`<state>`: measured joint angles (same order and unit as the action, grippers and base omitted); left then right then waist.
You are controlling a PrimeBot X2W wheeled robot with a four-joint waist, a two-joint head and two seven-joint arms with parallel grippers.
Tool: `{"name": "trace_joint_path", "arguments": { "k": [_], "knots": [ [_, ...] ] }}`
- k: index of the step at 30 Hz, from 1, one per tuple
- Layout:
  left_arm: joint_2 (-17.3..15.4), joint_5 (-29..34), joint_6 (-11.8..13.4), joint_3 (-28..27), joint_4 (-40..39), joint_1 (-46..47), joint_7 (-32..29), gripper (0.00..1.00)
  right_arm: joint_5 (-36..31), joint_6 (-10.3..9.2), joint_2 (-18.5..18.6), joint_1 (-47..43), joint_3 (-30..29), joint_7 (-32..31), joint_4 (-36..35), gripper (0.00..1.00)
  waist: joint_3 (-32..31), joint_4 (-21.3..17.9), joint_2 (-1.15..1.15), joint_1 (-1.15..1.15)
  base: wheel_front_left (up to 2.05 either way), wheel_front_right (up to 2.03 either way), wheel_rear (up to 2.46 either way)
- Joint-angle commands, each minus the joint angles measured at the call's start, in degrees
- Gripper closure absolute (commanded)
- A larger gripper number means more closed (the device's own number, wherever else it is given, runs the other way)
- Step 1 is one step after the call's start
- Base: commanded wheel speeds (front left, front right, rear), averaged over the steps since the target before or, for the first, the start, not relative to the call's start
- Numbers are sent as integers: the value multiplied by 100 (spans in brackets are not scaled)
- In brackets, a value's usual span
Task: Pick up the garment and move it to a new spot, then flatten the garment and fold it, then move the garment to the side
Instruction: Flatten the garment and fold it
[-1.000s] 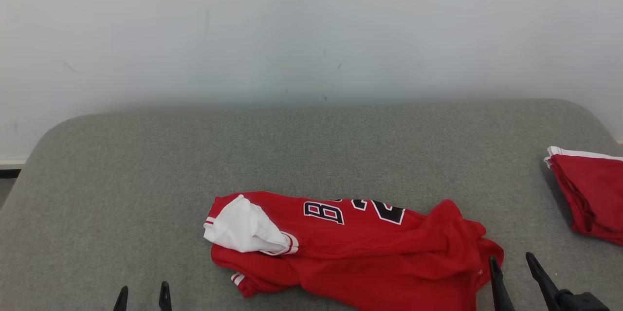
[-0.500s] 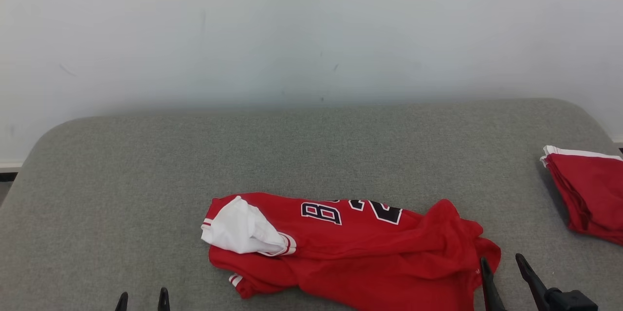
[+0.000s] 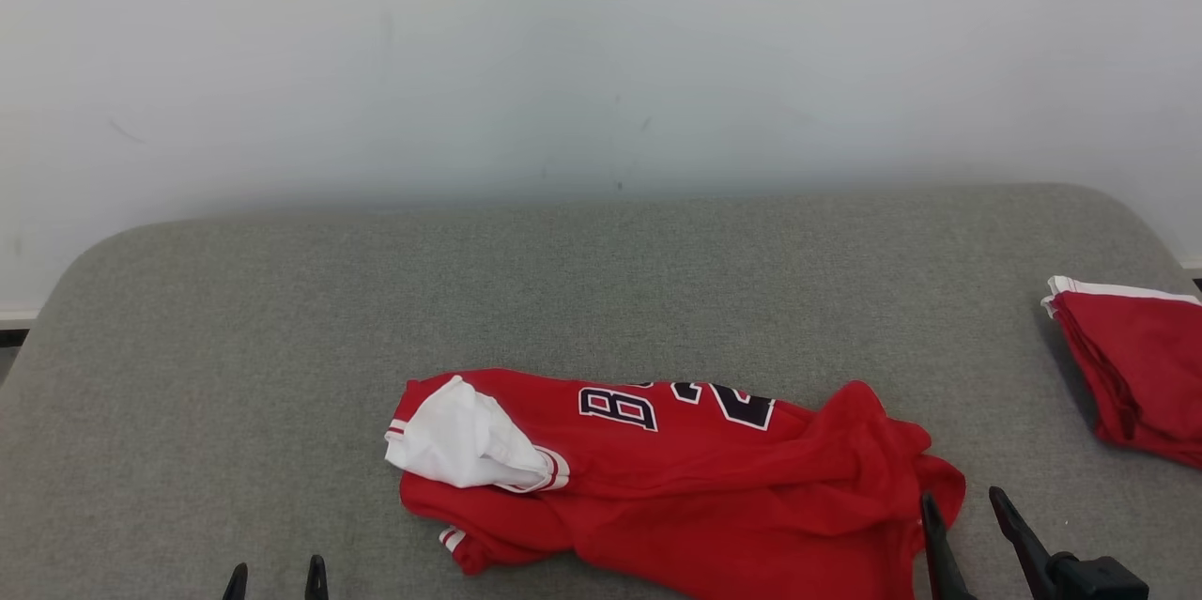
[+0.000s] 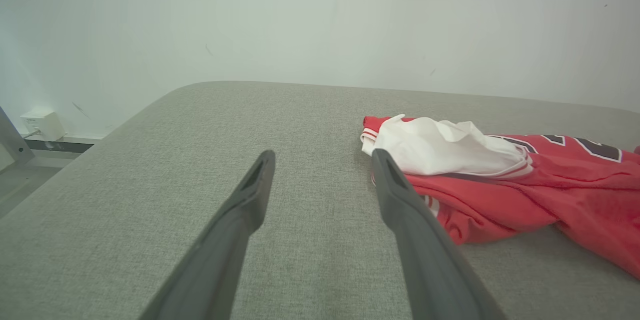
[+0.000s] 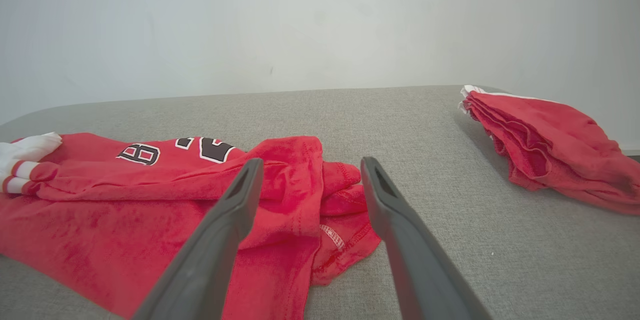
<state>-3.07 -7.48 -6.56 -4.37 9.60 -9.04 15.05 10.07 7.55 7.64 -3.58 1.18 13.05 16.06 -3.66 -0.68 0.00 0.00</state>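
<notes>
The garment (image 3: 676, 487) is a red jersey with black-and-white lettering and a white piece folded out at its left end, lying crumpled near the front middle of the grey padded table (image 3: 601, 300). It also shows in the left wrist view as the garment (image 4: 500, 180) and in the right wrist view as the garment (image 5: 150, 200). My left gripper (image 3: 275, 578) is open at the lower left, apart from the cloth; its fingers (image 4: 240, 210) frame bare table. My right gripper (image 3: 964, 515) is open just above the jersey's right end, its fingers (image 5: 380, 195) straddling the crumpled hem.
A second red garment (image 3: 1136, 365), folded with a white edge, lies at the table's right edge; it appears as the folded pile (image 5: 545, 144) in the right wrist view. A white wall (image 3: 601, 55) stands behind the table. A wall box (image 4: 42, 124) sits low at left.
My right gripper has shifted slightly left toward the jersey's right end. The head view has drifted a little. The garment and left gripper have not moved.
</notes>
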Motion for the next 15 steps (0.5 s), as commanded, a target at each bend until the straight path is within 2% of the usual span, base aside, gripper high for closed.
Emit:
{"name": "trace_joint_path", "arguments": {
  "k": [1,15],
  "knots": [
    [18,25,-23,-18,-9,43,15,0,41,-16,-13,30,-4,-16,-23,0,7,-6,0,0,0,0,0],
    [24,25,-48,37,51,264,15,0,108,-16,-33,159,-1,-122,-41,0,137,-19,0,0,0,0,0]
  ]
}}
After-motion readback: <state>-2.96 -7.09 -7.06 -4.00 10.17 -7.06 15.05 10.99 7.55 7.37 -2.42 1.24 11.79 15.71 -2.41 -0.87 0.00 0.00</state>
